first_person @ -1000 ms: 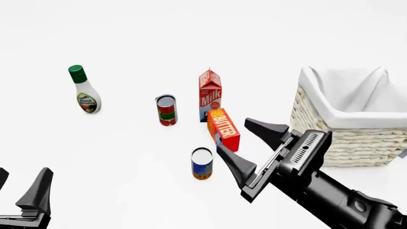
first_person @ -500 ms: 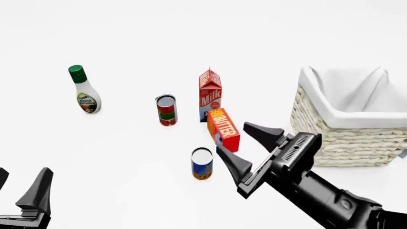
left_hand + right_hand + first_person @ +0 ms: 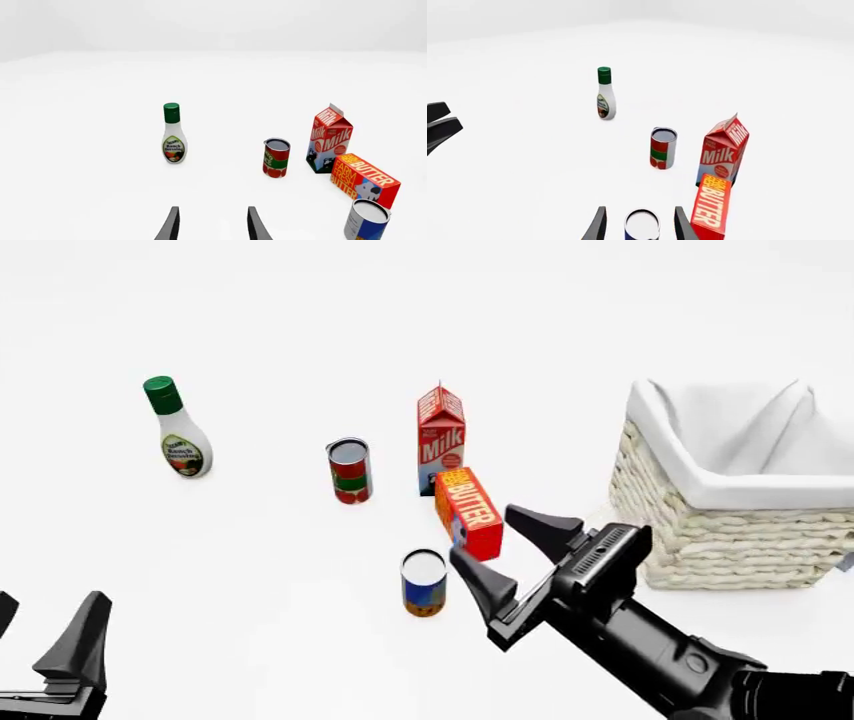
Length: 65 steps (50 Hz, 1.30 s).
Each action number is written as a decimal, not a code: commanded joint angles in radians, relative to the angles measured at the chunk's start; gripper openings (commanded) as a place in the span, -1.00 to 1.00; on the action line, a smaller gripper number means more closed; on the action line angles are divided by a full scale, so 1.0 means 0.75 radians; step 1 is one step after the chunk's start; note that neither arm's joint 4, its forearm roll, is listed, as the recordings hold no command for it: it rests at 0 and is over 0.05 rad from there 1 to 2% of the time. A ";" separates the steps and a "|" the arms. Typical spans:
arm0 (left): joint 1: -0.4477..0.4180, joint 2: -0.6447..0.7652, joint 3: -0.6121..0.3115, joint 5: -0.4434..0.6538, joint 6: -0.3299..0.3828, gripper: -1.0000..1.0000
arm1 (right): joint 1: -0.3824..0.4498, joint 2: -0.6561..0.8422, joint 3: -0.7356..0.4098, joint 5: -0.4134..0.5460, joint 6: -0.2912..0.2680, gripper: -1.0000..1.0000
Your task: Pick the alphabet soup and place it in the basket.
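Right gripper (image 3: 495,543) beside alphabet soup (image 3: 424,583).

The white table (image 3: 267,540) carries alphabet soup (image 3: 424,583), butter box (image 3: 470,512), milk carton (image 3: 441,439), red-and-green can (image 3: 350,470), dressing bottle (image 3: 176,428) and basket (image 3: 727,525).

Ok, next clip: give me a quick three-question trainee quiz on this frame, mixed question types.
1. True or false: the right gripper is shut on the alphabet soup.
2. Which item stands nearest the soup? A) ranch dressing bottle B) butter box C) basket
3. Fill in: in the right wrist view, the soup's top shows between the two open ____.

Key:
1. False: it is open, with the can standing free on the table.
2. B
3. fingers
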<state>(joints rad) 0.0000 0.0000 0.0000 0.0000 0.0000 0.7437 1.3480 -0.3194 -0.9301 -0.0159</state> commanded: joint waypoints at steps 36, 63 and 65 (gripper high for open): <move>0.000 0.000 0.000 0.000 0.000 1.00 | -0.041 0.393 -0.098 -0.184 0.071 1.00; 0.000 0.000 0.000 0.000 0.000 1.00 | -0.037 0.544 -0.186 -0.194 0.077 1.00; 0.000 0.000 0.000 0.000 0.000 1.00 | -0.035 0.559 -0.192 -0.198 0.077 1.00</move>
<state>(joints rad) 0.0000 0.0000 0.0000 0.0000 0.0000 0.7134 1.7256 -0.4414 -1.0729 0.0388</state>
